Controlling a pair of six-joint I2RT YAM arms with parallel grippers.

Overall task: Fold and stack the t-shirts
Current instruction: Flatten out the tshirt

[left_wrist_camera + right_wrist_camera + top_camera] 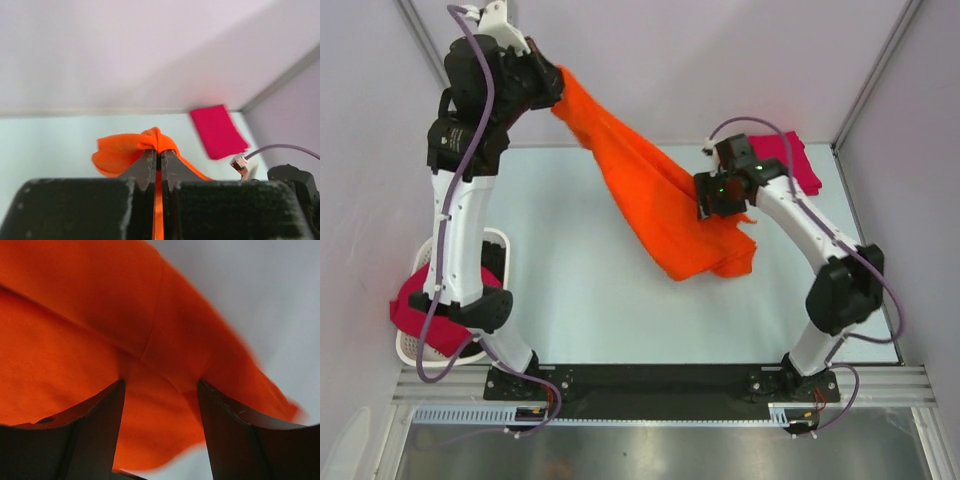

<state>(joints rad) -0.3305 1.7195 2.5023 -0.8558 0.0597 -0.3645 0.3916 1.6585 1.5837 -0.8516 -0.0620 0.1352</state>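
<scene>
1. The left claw, up at eleven o'clock, is clamped on a bunched edge of the bright orange cotton t-shirt.
2. That shirt hangs slanting down to the pale table at centre.
3. The right claw stands spread against the orange cloth, seemingly not pinching it.
4. A folded crimson-pink t-shirt lies at two o'clock.
5. No readable writing shows.

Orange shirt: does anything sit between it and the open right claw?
Nothing visible. The right claw is open with the orange shirt directly ahead of its fingers; no other object lies between them.
</scene>
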